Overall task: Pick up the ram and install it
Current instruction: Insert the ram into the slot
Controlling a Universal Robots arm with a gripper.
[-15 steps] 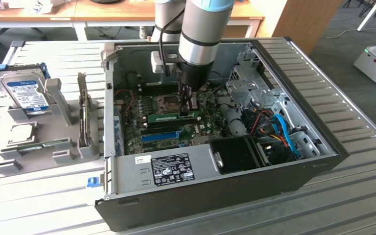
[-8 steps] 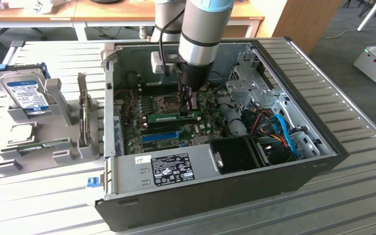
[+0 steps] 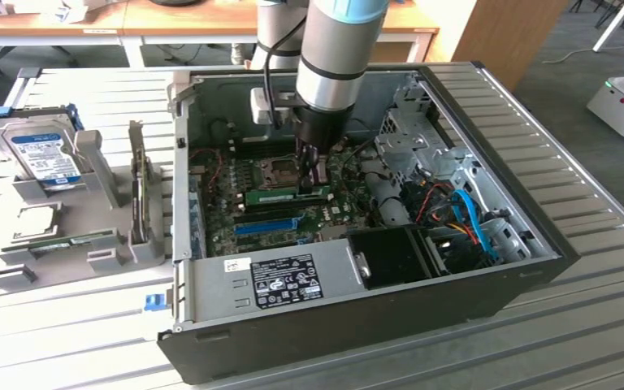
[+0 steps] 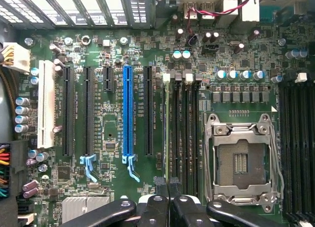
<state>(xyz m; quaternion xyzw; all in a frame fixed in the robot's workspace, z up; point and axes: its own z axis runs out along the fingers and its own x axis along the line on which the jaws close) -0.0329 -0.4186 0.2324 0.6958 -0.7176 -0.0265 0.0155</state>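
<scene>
While the gripper [image 3: 314, 185] is held narrow, fingers [image 4: 160, 187] nearly together, over the motherboard [image 4: 113, 133], the ram [image 3: 286, 196] is seen standing on edge beside the CPU socket [image 4: 241, 160], close under it

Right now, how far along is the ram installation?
Done: the ram stands edge-up in a motherboard slot. In hand: the gripper looks shut on its upper edge near one end. Left: full seating, which I cannot confirm from here.
</scene>
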